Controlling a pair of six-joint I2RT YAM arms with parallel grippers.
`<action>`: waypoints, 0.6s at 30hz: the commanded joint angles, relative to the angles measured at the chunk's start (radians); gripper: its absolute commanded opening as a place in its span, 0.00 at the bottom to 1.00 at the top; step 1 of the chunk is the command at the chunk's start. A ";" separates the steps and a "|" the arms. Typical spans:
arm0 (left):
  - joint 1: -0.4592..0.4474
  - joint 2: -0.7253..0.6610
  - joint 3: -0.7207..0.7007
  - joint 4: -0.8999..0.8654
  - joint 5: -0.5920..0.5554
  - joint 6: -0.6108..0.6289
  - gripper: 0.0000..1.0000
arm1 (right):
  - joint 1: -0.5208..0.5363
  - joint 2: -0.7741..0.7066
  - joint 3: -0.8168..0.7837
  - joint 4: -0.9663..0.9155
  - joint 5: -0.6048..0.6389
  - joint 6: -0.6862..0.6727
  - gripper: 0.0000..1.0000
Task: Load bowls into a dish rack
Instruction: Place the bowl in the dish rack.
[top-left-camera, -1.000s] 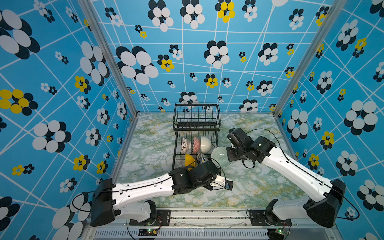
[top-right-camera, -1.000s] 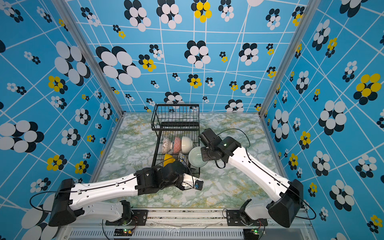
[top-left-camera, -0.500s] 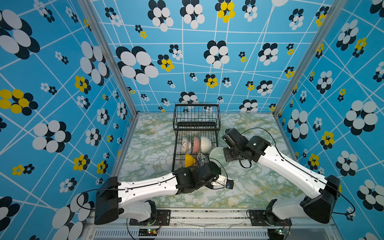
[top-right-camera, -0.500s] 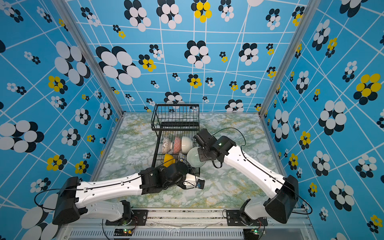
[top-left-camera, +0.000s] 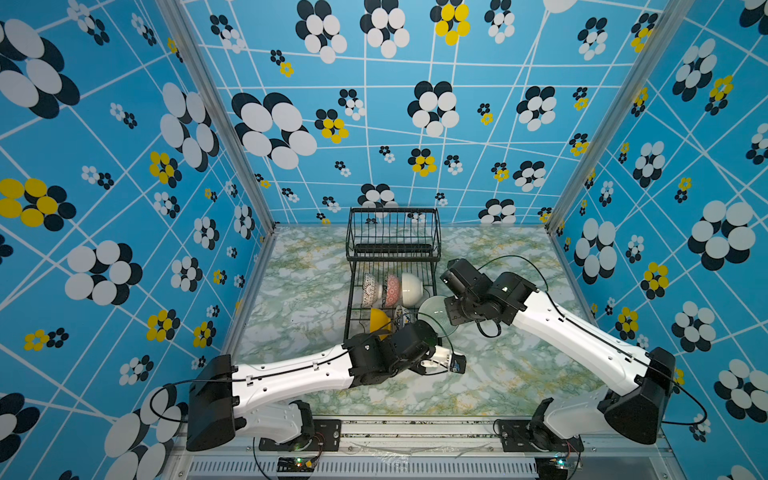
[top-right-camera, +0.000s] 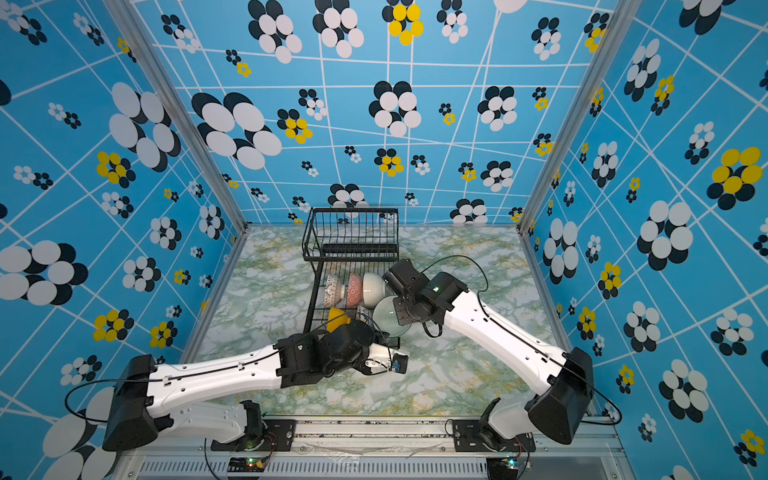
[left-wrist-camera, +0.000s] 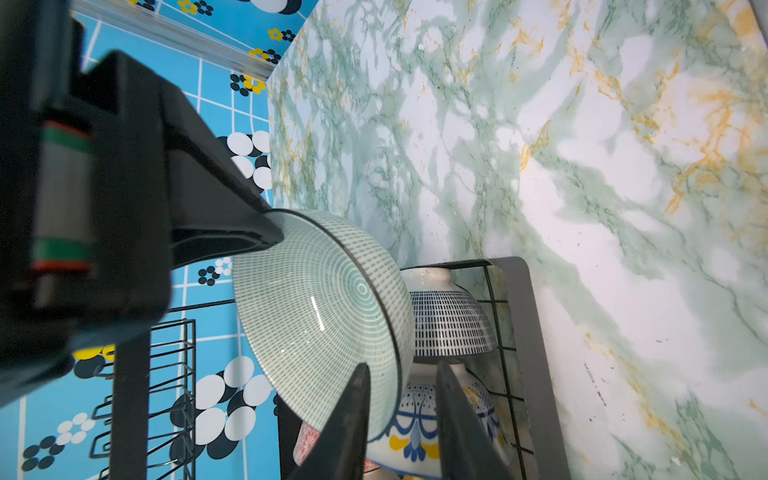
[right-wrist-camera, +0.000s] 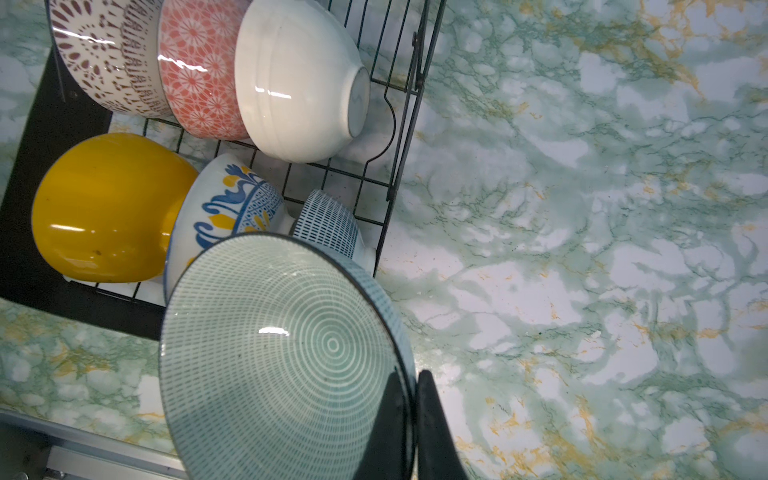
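A green-marbled tabletop (top-left-camera: 299, 299) is enclosed by blue flowered walls (top-left-camera: 124, 166), and a black wire dish rack (top-left-camera: 392, 249) is set at its centre. In the rack's lower tray a yellow bowl (right-wrist-camera: 108, 208), a cream bowl (right-wrist-camera: 291, 83) and others are stood on edge. A green-lined bowl (right-wrist-camera: 282, 353) is held tilted at the rack's near right corner, its rim pinched by the right pincer (right-wrist-camera: 411, 374). The same rim is straddled by the left pincer (left-wrist-camera: 403, 365), whose jaws are spread.

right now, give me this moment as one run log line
right gripper: shut on green bowl rim | left gripper: open, astride same rim | dish rack: six bowls in lower tray
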 joint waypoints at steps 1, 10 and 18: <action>0.015 0.020 0.042 -0.019 0.002 -0.017 0.29 | 0.010 0.001 0.041 -0.002 0.035 0.021 0.00; 0.030 0.073 0.064 -0.029 -0.031 -0.014 0.23 | 0.017 0.011 0.046 -0.009 0.041 0.021 0.00; 0.030 0.118 0.079 -0.049 -0.068 -0.013 0.19 | 0.022 0.016 0.052 -0.015 0.057 0.029 0.00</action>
